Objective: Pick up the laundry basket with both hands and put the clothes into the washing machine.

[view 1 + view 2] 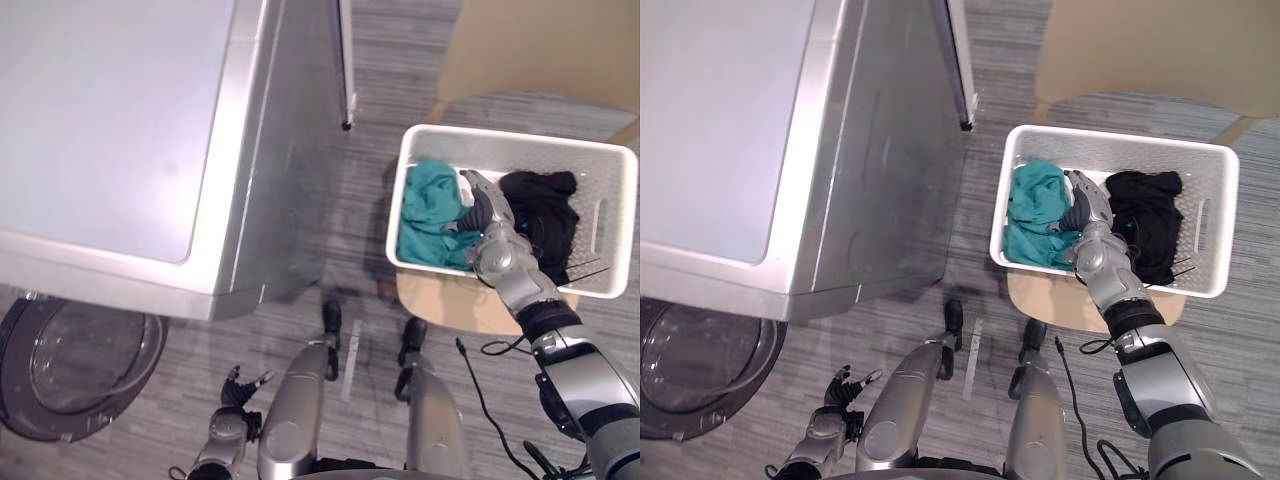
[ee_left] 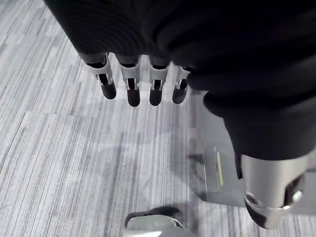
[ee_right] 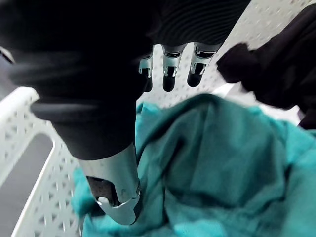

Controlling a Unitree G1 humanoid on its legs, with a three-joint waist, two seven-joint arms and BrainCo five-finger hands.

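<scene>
A white laundry basket stands on a tan chair to the right of the silver washing machine. Inside it a teal garment lies on the left and a black garment on the right. My right hand hovers inside the basket between the two garments, open. In the right wrist view its fingers reach straight over the teal garment and grip nothing. My left hand hangs low by the floor in front of the machine, open, its fingers straight over bare floor.
The machine's round glass door stands swung open at the lower left. The tan chair's seat pokes out under the basket's near side. The chair's tan backrest is behind the basket. Grey striped floor lies between machine and basket.
</scene>
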